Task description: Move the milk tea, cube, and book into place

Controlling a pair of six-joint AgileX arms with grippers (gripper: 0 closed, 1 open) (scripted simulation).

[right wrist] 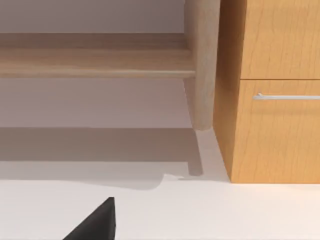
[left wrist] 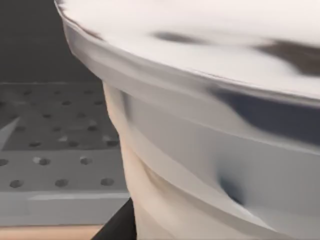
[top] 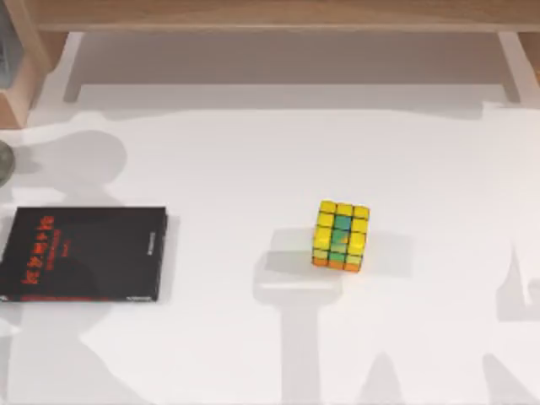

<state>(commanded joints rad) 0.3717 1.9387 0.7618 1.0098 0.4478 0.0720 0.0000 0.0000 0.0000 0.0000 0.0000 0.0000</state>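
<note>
The milk tea (left wrist: pixel 210 140), a white cup with a wide lid, looms close in the left wrist view. One dark finger (left wrist: pixel 120 226) of my left gripper lies against its wall, and the grip looks shut on it. The cube (top: pixel 341 235) rests on the white table right of centre, its top mostly yellow with green squares and its near side orange; no gripper is near it. A blue-grey sliver (top: pixel 4 52) sits in the wooden shelf at the far left; too little shows to call it the book. My right gripper (right wrist: pixel 95 222) hangs low over the table near a wooden cabinet.
A black book with red lettering (top: pixel 84 253) lies flat at the table's left. A wooden shelf rail (top: pixel 270 15) runs along the back. A rounded grey shape (top: pixel 2 160) pokes in at the left edge. A cabinet with a drawer handle (right wrist: pixel 285 96) stands by a wooden leg (right wrist: pixel 202 65).
</note>
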